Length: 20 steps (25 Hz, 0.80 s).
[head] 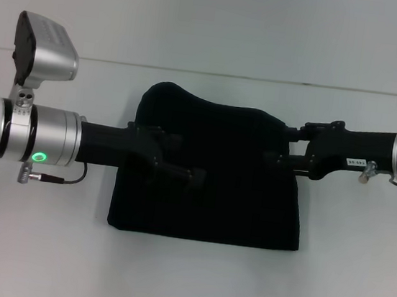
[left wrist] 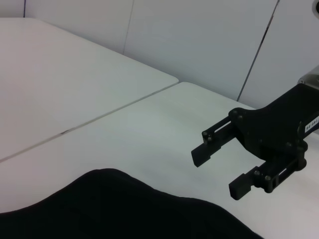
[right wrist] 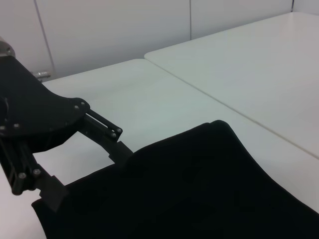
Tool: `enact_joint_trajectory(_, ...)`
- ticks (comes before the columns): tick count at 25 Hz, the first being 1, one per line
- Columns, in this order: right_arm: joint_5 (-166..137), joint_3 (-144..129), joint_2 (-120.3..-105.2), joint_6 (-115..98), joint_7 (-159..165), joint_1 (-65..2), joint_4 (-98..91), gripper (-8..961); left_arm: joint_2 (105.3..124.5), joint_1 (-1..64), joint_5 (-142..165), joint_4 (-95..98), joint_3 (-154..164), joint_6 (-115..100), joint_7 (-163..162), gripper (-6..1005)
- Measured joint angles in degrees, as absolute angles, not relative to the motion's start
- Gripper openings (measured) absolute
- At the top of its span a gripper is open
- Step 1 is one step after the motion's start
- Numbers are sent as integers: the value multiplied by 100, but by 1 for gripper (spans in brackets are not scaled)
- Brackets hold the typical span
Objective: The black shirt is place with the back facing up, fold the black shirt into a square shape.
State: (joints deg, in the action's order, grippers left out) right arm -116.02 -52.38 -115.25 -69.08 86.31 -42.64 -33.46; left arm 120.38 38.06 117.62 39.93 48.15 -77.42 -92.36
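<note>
The black shirt (head: 214, 201) lies folded into a rough square in the middle of the white table (head: 183, 277), with its far edge humped. No lettering shows on the shirt. My left gripper (head: 186, 158) is above the shirt's left part, open and empty. It also shows in the right wrist view (right wrist: 87, 172), with its fingers (right wrist: 119, 149) spread at the shirt's edge (right wrist: 199, 184). My right gripper (head: 280, 144) is at the shirt's far right corner, open and empty. It shows in the left wrist view (left wrist: 219, 173), above bare table beside the shirt (left wrist: 124, 209).
A seam (head: 193, 71) runs across the table behind the shirt, where a second white tabletop (left wrist: 60, 74) joins. A pale wall (left wrist: 199, 40) stands beyond.
</note>
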Motion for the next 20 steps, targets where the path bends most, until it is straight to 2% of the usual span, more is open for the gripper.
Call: enact_joint_trajectory(20,-11602,-5237,-11623,-6890,8605,-4274,-3340,688,12023,3773,11874,4039,4773,-7519,-9219,952)
